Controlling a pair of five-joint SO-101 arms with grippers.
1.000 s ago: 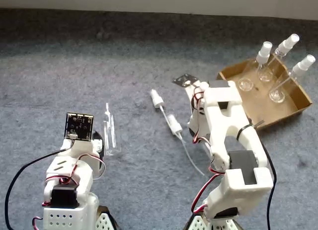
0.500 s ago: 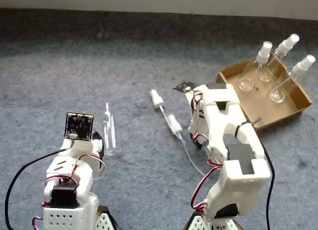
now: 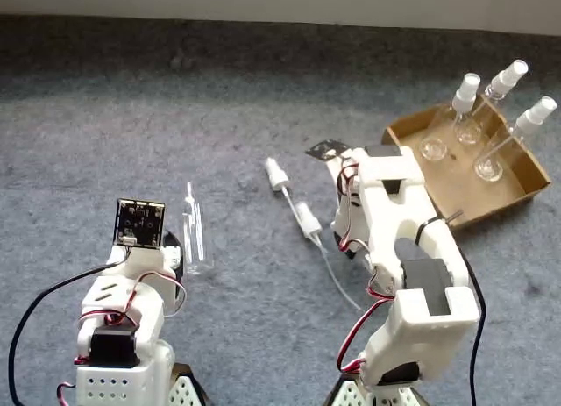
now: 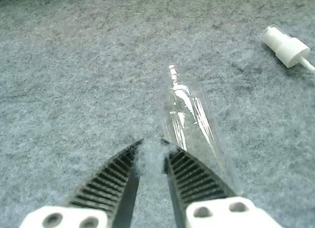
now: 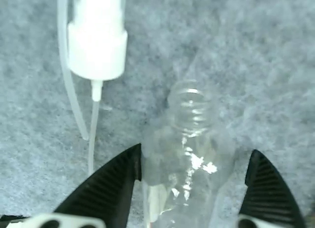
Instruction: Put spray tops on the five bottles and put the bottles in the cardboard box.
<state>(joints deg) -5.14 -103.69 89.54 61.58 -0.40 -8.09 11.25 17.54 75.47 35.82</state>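
A clear bottle without a top lies on the carpet between the wide-open fingers of my right gripper, its neck pointing away from the wrist. Just beyond it lies a white spray top with its thin tube. The high view shows two spray tops left of the right arm. A second clear bottle lies right beside my left gripper, whose fingers are nearly together and hold nothing. The cardboard box at the right holds three bottles with spray tops.
Grey carpet covers the table. A dark strip runs along the far edge. The box sits close to the right arm's far side.
The right arm has drawn back slightly toward its base and settled over the bottle. The left arm, the bottles and the spray tops have not moved.
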